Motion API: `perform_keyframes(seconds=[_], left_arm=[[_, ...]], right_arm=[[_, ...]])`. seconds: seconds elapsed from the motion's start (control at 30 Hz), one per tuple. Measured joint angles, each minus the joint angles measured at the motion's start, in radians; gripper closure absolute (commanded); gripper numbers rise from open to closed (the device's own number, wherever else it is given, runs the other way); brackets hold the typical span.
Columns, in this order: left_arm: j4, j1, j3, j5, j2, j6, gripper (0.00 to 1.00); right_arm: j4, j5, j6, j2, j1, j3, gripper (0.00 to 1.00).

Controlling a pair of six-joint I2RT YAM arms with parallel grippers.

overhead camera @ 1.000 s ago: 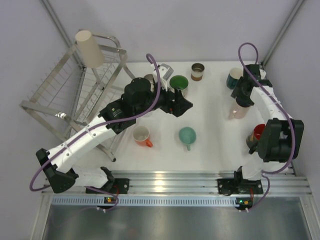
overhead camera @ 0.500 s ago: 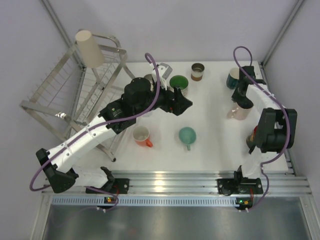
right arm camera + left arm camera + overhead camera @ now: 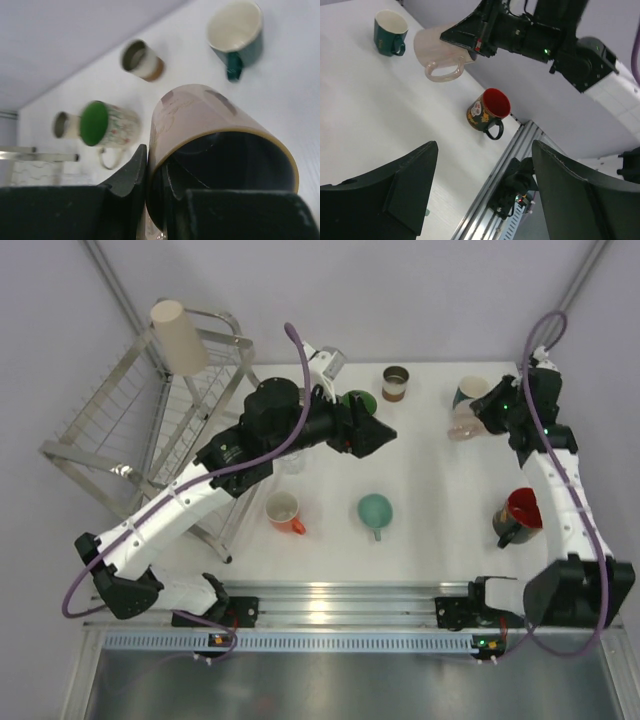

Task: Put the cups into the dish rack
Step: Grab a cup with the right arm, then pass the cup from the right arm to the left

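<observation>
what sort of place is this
Probably a robot test cell, not a kitchen: two arms bolted to a metal rail, blank walls, and mugs laid out beside a wire dish rack, one pink mug in the right jaws.

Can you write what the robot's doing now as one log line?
right gripper: shut on pink mug, tipped sideways | left gripper: open, near green-inside mug | dish rack: one beige cup

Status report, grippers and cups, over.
Right gripper shut on pink mug, jaws pinching its rim. Left gripper open, empty. Dish rack holds one beige cup. Left arm lies between mug and rack.
</observation>
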Motion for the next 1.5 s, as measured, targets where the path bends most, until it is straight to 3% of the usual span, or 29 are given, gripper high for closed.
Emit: perform_keyframes(seconds=[0.13,0.23,0.37,0.6,0.87,1.1,1.2,1.27,1.47,1.5], left_arm=[[-0.013,0.018,0.086,0.057,0.035,-0.058,0.19],[-0.017,0.040,0.176,0.113,0.079,-0.089,0.19],[0.010,0.073,0.253,0.222,0.133,-0.137,0.19],[0.137,0.111,0.254,0.395,0.205,-0.217,0.19],[0.176,0.112,0.255,0.434,0.243,-0.156,0.15],[0.259,0.112,0.255,0.480,0.267,-0.172,0.19],[0.270,0.112,0.255,0.492,0.284,-0.203,0.28],[0.273,0.112,0.254,0.493,0.294,-0.235,0.49],[0.280,0.129,0.232,0.505,0.295,-0.397,0.85],[0.289,0.132,0.225,0.515,0.293,-0.419,0.97]], right_arm=[[0.298,-0.103,0.105,-0.273,0.000,-0.158,1.00],[0.526,-0.167,0.211,-0.380,0.000,-0.237,1.00],[0.782,-0.254,0.344,-0.382,0.000,-0.251,1.00],[1.162,-0.357,0.582,-0.368,0.000,-0.284,1.00],[1.321,-0.452,0.748,-0.346,0.021,-0.283,1.00],[1.345,-0.468,0.737,-0.346,0.169,-0.307,1.00],[1.330,-0.467,0.692,-0.346,0.224,-0.317,1.00],[1.329,-0.457,0.661,-0.346,0.239,-0.317,1.00],[1.359,-0.468,0.556,-0.346,0.260,-0.328,1.00],[1.369,-0.475,0.538,-0.346,0.265,-0.328,1.00]])
